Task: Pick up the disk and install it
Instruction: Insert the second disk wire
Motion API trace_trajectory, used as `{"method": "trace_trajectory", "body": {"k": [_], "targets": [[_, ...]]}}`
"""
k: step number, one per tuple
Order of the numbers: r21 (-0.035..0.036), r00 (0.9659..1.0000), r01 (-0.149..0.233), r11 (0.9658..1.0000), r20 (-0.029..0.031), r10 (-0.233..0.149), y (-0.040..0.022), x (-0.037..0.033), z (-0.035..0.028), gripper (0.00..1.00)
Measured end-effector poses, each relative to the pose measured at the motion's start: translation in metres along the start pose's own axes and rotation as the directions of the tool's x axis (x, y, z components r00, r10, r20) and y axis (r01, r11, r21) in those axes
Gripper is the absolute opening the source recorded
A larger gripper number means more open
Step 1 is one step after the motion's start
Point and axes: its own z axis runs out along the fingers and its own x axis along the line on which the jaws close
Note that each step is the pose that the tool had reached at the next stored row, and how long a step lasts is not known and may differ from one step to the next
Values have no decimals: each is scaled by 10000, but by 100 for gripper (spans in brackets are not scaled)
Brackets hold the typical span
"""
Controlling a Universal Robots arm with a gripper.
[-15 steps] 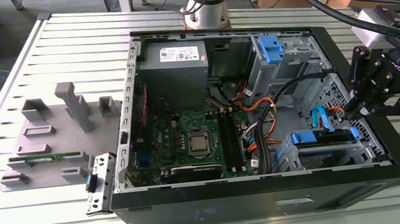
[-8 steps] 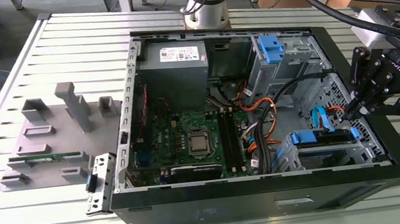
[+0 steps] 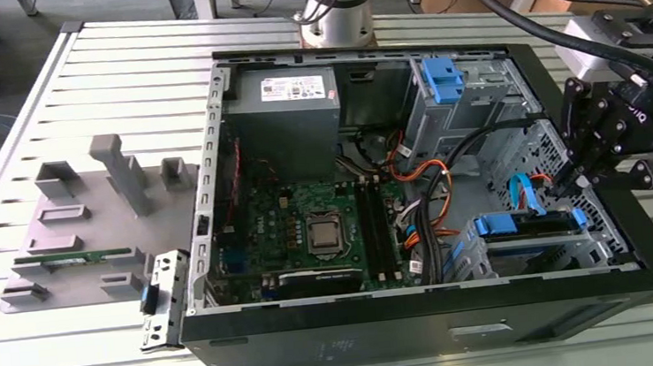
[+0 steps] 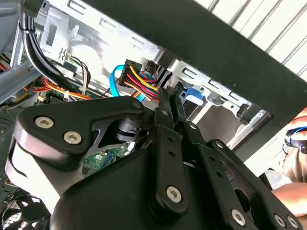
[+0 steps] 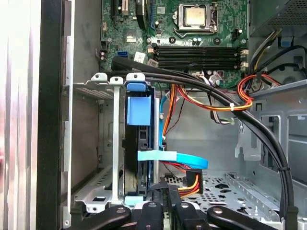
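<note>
Disk seated on edge in the drive cage; gripper at its rear end, fingers drawn together.

In the exterior view the gripper [image 3: 560,187] hangs over the edge of the open computer case [image 3: 433,316], at the corner by the drive cage [image 3: 551,248]. The disk [image 3: 528,223] lies just below and beside the fingertips, showing as a blue-railed block in the cage. In the first wrist view the disk [image 5: 139,143] stands directly ahead of the fingers [image 5: 160,201]: a dark, narrow edge with a blue plastic carrier and handle tab on top, held between the cage's silver walls. A flat blue data cable [image 5: 175,158] and a bundle of red, yellow and black power wires [image 5: 189,181] reach its end nearest the fingers. The fingers sit closed against each other; whether they pinch anything cannot be told. Beyond the disk lies the motherboard [image 5: 192,33].
</note>
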Motion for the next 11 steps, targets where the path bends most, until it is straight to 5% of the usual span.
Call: {"method": "trace_trajectory", "body": {"k": [11], "targets": [[39,10000,0,10000,0,0,43,86,3,16]]}}
